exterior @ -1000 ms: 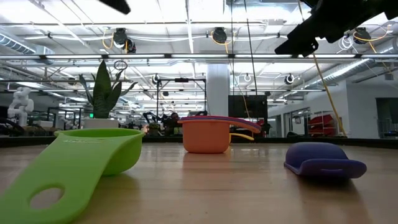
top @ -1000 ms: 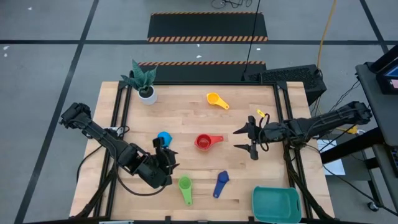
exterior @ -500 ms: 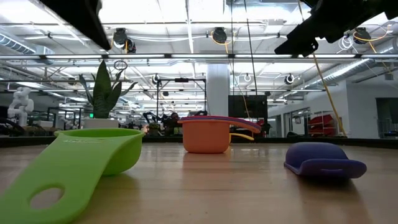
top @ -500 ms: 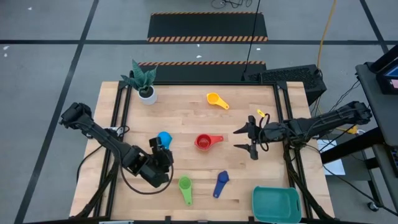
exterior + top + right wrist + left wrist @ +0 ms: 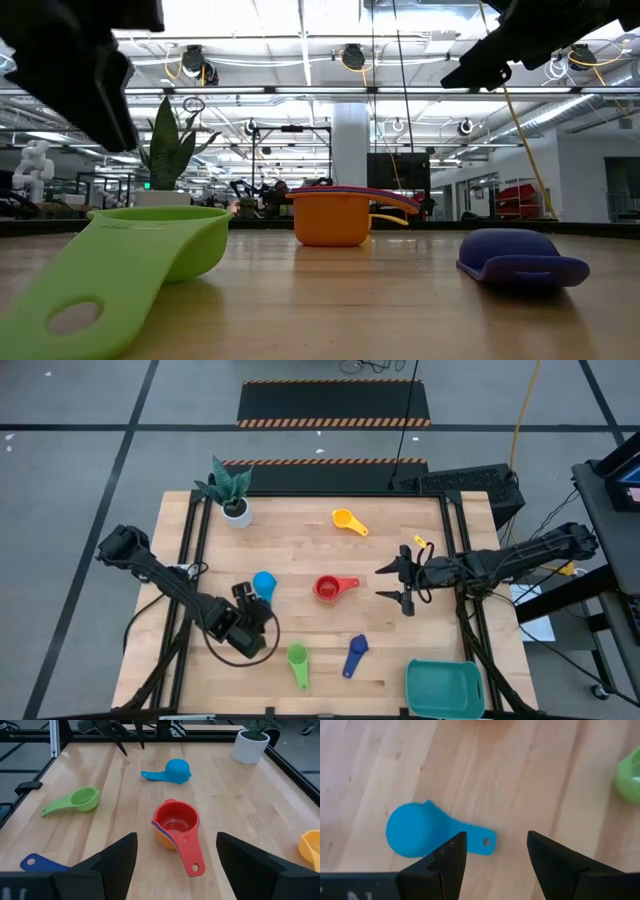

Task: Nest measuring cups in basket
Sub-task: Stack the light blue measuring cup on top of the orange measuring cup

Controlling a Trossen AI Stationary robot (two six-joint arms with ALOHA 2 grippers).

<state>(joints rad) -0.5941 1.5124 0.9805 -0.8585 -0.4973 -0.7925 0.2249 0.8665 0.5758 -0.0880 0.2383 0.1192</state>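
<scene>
Two claws spread empty, left claw above light blue cup, right claw hovering.

In the left wrist view the bright green plastic measuring cup is cut by the picture's edge, so only a blurred part of its bowl shows. In the right wrist view the yellow plastic measuring cup is cut off at an edge and the dark blue plastic measuring cup is partly hidden behind the gripper. In the low view the left pincer is a dark blur, its fingers impossible to make out there.
</scene>
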